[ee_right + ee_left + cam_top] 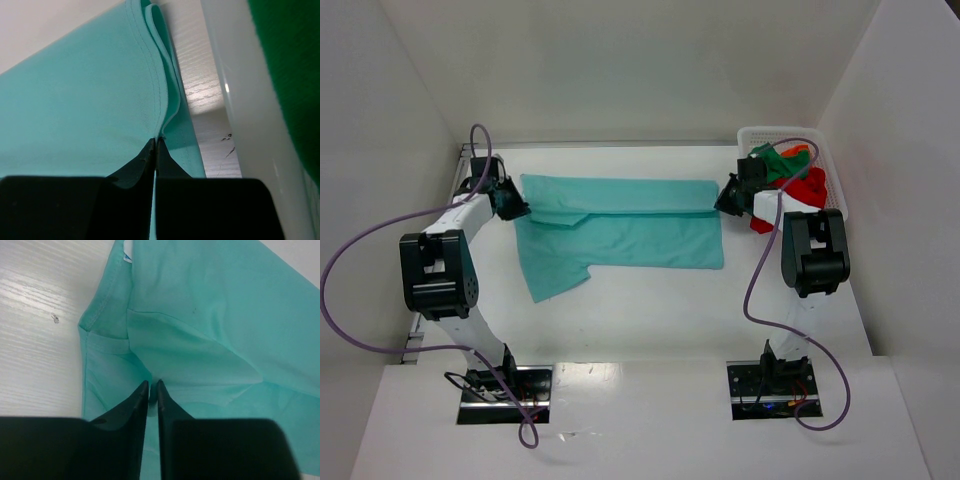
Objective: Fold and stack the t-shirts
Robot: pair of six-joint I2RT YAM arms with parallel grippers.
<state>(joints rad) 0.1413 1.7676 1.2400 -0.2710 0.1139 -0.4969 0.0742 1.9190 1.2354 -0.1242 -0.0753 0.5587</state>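
Note:
A teal t-shirt [640,235] lies spread across the middle of the table, its far part folded over toward me, with one sleeve sticking out at the near left. My left gripper [517,210] is at its left end. In the left wrist view the fingertips [153,385] stand a narrow slit apart with a fold of the teal t-shirt [210,315] pinched between them. My right gripper [727,200] is at the shirt's right end, shut [155,141] on the hem of the teal t-shirt [75,100]. A green t-shirt [782,163], a red one [810,185] and an orange one [798,151] lie bunched in the basket.
A white plastic lattice basket [770,130] stands at the back right corner, and its wall [235,100] is close beside my right gripper. White walls enclose the table on the left, back and right. Bare tabletop [650,320] lies between the shirt and the arm bases.

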